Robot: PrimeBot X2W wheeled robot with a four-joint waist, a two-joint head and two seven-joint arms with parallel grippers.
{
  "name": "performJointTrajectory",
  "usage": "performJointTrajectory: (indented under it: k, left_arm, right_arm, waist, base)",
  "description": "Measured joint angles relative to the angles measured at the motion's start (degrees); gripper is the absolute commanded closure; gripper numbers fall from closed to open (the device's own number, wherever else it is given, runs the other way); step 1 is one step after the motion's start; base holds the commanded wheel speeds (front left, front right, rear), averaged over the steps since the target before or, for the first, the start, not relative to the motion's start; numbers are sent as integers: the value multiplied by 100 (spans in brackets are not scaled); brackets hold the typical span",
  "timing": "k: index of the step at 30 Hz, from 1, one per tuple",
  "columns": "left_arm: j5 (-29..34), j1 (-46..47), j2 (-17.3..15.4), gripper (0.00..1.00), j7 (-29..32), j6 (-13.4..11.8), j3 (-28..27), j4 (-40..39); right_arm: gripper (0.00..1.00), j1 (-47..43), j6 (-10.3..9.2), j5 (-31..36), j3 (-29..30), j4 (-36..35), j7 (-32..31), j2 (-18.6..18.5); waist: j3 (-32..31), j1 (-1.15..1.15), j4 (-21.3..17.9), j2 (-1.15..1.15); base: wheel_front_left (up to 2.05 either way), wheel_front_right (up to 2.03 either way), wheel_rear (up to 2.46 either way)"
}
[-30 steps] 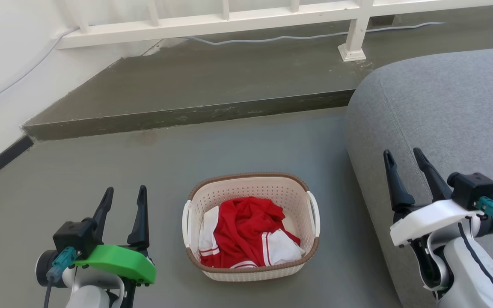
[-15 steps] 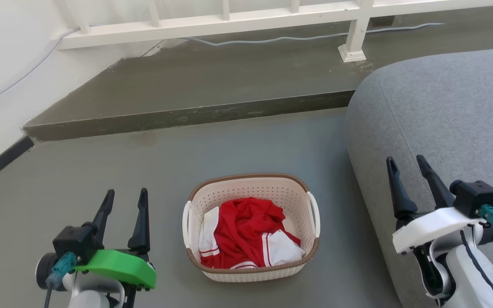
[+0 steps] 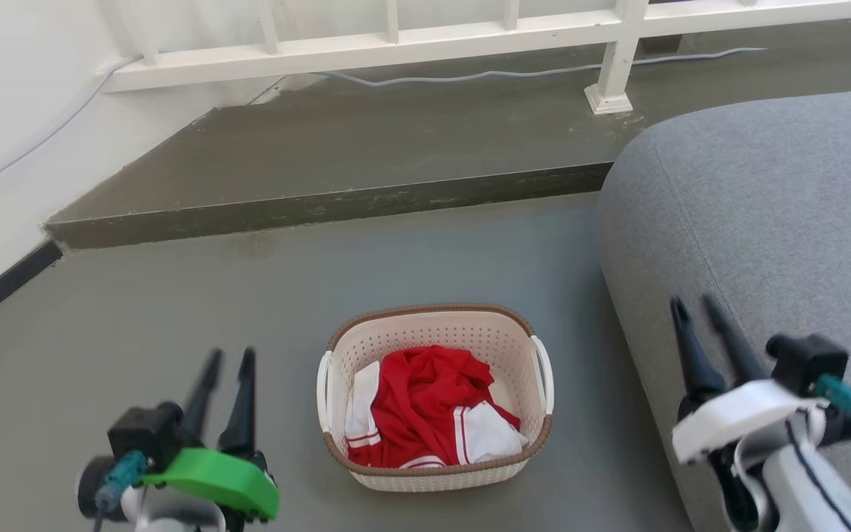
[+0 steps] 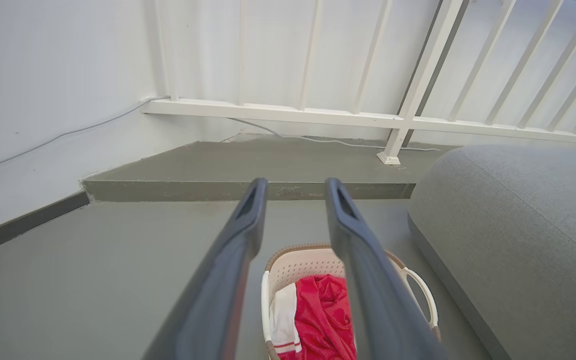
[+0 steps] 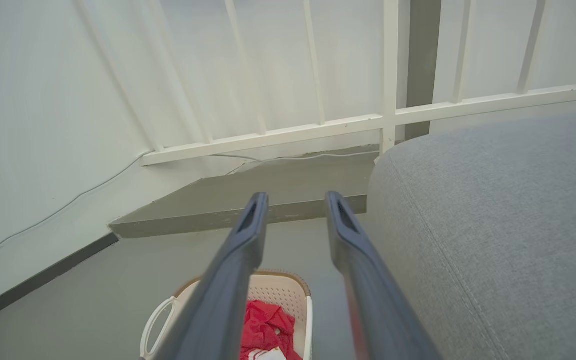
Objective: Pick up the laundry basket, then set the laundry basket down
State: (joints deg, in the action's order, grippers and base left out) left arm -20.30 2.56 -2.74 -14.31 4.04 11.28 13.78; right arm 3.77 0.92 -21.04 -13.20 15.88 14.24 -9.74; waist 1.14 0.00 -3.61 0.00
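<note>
The laundry basket (image 3: 436, 336) stands on the grey floor, cream-white and perforated with a brown rim and a white handle on each side. Red and white clothes (image 3: 425, 410) lie bunched inside it. My left gripper (image 3: 227, 356) hangs open to the basket's left, apart from it. My right gripper (image 3: 693, 304) is open to its right, in front of the sofa. In the left wrist view the basket (image 4: 300, 260) shows below and between my left gripper (image 4: 296, 186) fingers. The right wrist view has the basket (image 5: 283, 287) low under my right gripper (image 5: 295, 199).
A grey sofa (image 3: 773, 214) fills the right side, close to the basket. Behind the basket a raised concrete step (image 3: 337, 207) crosses the floor, with a white railing (image 3: 425, 41) and a cable (image 3: 514, 72) on it. A white wall (image 3: 4, 111) closes the left.
Both grippers sit lower in the head view than a second ago, and the whole scene has shifted slightly down. The basket stays on the floor.
</note>
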Motion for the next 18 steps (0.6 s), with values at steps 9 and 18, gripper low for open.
performJointTrajectory:
  k: [9, 18]
  left_arm:
    - [-272, -146, 26, 100, 76, 0, -22, 212]
    - [-1060, -144, 29, 100, 310, 4, -188, 229]
  right_arm:
    - [100, -227, 8, -264, 73, 178, -75, 118]
    - [100, -216, 57, -1046, 246, 178, -282, 193]
  waist:
    - [-7, 0, 20, 0]
    - [-17, 0, 55, 0]
  base:
    - [0, 0, 0]
    - [0, 0, 0]
